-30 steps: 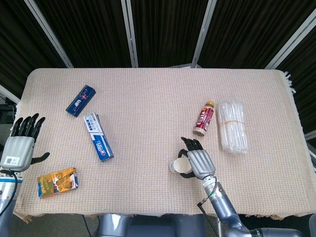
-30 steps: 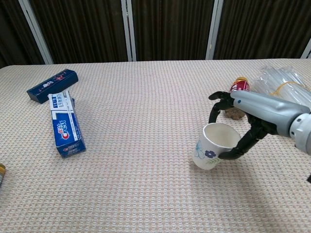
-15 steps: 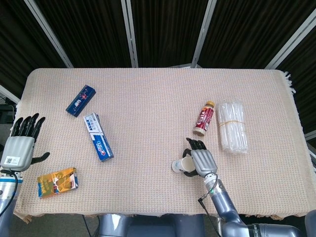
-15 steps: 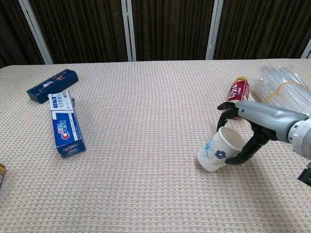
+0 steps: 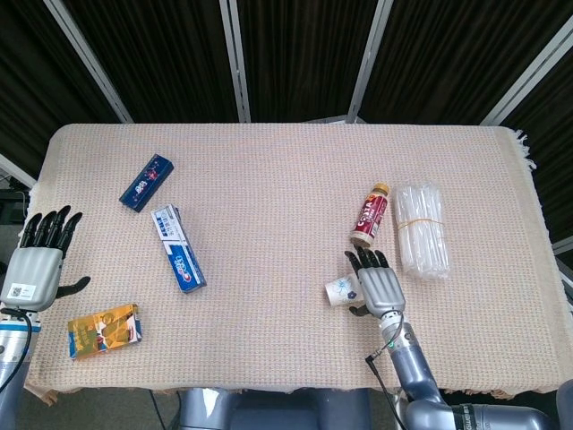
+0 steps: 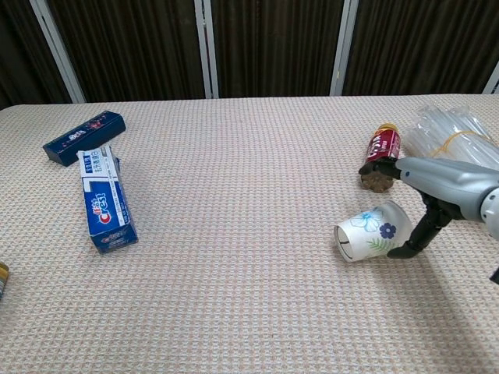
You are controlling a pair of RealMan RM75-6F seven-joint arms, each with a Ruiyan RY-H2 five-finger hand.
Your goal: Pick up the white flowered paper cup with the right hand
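Since the paper cup (image 6: pixel 369 231) lies tipped on its side, touching my R hand (image 6: pixel 425 204) at its inner side, fingers open beside it and not gripping it, I reckon any nudge rolls it off. L hand (image 5: pixel 39 260) idle, fingers apart.

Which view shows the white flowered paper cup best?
The chest view: the white flowered paper cup lies on its side, its blue flowers clear. In the head view it is small, partly hidden by the right hand.
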